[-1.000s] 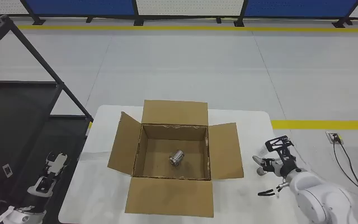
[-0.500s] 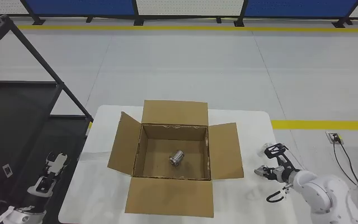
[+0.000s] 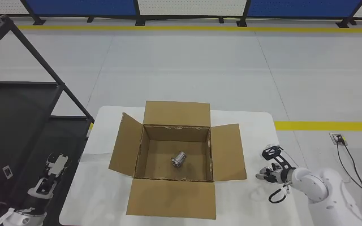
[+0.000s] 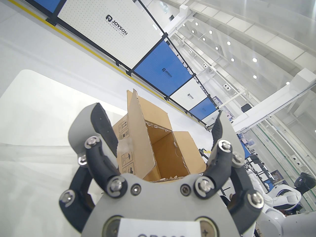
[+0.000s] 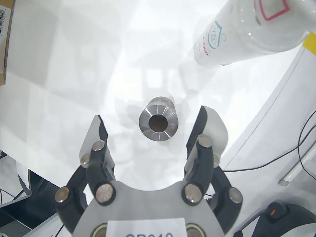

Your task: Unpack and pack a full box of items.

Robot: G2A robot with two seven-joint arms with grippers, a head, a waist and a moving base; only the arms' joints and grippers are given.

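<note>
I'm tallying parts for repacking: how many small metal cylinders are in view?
2. One metal cylinder lies on the floor of the open cardboard box; the other cylinder stands on the white table under the open right gripper. The box walls may hide more.

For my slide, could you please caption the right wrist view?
Open right pincer aimed at a hollow metal cylinder, bottle nearby.

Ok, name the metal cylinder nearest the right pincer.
The hollow grey metal cylinder upright on the white table, by the open right pincer; the other cylinder lies inside the brown cardboard box.
</note>
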